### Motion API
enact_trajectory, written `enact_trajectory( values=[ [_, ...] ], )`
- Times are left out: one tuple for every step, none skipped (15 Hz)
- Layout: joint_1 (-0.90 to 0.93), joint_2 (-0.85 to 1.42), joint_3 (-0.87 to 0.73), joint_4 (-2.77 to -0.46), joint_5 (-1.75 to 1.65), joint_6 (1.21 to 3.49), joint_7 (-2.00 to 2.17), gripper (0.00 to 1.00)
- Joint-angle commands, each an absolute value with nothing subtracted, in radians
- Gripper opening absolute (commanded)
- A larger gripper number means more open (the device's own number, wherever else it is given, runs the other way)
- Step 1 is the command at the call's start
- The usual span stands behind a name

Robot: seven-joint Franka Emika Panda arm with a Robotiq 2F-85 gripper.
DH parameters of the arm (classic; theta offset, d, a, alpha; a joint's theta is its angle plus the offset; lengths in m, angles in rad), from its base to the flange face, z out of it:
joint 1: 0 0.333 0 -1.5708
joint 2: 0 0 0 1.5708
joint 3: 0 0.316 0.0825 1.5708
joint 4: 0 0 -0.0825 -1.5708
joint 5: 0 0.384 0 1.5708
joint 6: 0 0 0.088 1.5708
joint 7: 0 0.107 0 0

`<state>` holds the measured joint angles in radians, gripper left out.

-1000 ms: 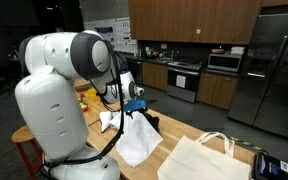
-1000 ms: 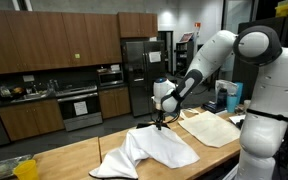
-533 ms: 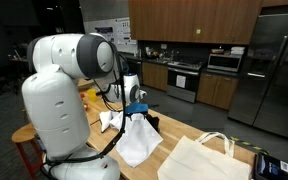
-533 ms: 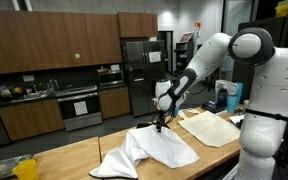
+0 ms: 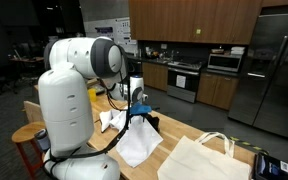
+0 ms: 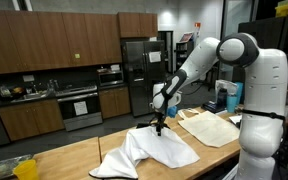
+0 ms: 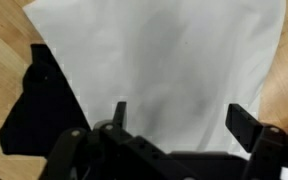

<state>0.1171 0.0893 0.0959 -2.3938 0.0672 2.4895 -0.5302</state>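
A white cloth (image 5: 134,143) lies rumpled on the wooden table (image 5: 174,130); it also shows in the other exterior view (image 6: 149,150) and fills the wrist view (image 7: 164,60). My gripper (image 5: 136,112) hovers just above the cloth's raised part in both exterior views (image 6: 160,125). In the wrist view its two fingers (image 7: 179,118) are spread wide with nothing between them. A black item (image 7: 34,100) lies partly under the cloth's edge; it also shows beside the cloth (image 5: 150,123).
A flat white tote bag (image 5: 199,155) lies on the table beside the cloth (image 6: 212,127). Yellow objects (image 5: 86,97) sit at the table's far end (image 6: 24,168). A blue device (image 5: 269,163) and a blue container (image 6: 231,97) stand near the bag. Kitchen cabinets and a fridge are behind.
The arm's upper links have swung sideways while the gripper stays almost in place over the cloth. The cloth has not visibly moved.
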Motion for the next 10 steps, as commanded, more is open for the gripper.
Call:
enact_trajectory(
  values=[
    [0.091, 0.126, 0.097, -2.336, 0.008, 2.430, -0.524, 1.00],
    [0.091, 0.133, 0.094, -2.324, -0.028, 2.418, -0.503, 1.00],
    [0.091, 0.139, 0.091, -2.312, -0.074, 2.402, -0.484, 1.00],
    [0.089, 0.144, 0.091, -2.303, -0.102, 2.394, -0.480, 1.00],
    [0.090, 0.149, 0.089, -2.292, -0.140, 2.380, -0.465, 1.00],
    [0.088, 0.155, 0.091, -2.282, -0.154, 2.378, -0.468, 1.00],
    [0.087, 0.161, 0.092, -2.277, -0.174, 2.381, -0.469, 1.00],
    [0.087, 0.171, 0.092, -2.266, -0.186, 2.370, -0.469, 1.00],
    [0.084, 0.181, 0.096, -2.257, -0.179, 2.372, -0.483, 1.00],
    [0.081, 0.193, 0.097, -2.249, -0.171, 2.372, -0.487, 1.00]
  ],
)
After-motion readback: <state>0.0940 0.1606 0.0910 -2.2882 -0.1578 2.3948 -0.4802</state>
